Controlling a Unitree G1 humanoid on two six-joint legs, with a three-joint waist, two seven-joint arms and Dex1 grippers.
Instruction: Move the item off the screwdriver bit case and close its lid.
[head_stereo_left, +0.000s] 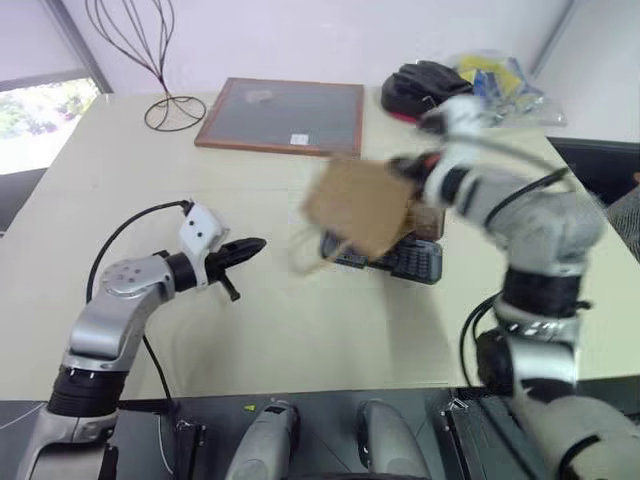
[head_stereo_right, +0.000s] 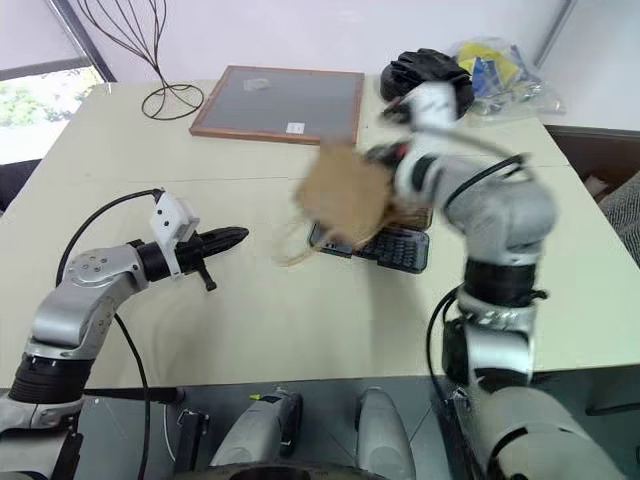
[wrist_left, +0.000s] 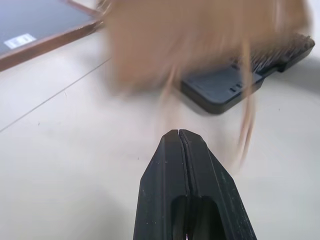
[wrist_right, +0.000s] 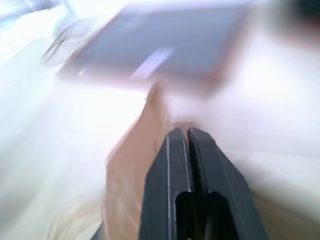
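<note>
Landmark for all positions: the screwdriver bit case (head_stereo_left: 395, 258), a flat dark plastic box with a grey tray of small bits, lying on the cream table (head_stereo_left: 130, 180) right of centre.

Left gripper (head_stereo_left: 255, 244): well to the left of the case, held level above bare tabletop, its two black fingers pressed together on nothing. Open table lies between it and the case, so it has free room to approach.

The item, a crumpled brown kraft paper bag (head_stereo_left: 358, 205) with thin looped string handles, hangs in the air over the case's left end, its strings trailing down toward the case's near-left corner. It is blurred by motion.

Right gripper (wrist_right: 181, 134): above the case, jaws clamped on the bag's upper edge.

Step in hand, as judged: the first one, lifting the bag off the case. The bag is clear of the tray but not yet set aside.

Next move calls for carrying the bag away from the case to bare table and releasing it, with the strings kept from snagging the bits. The smoky brown lid is open, partly hidden behind the bag and arm; closing it is not yet begun.

Edges and room: beyond the case lies a wooden-framed grey board (head_stereo_left: 283, 115); beyond and to the right, a black pouch (head_stereo_left: 420, 85) and a clear plastic packet (head_stereo_left: 505, 85). The table's near edge, on the near side of the case, is the closest drop-off
</note>
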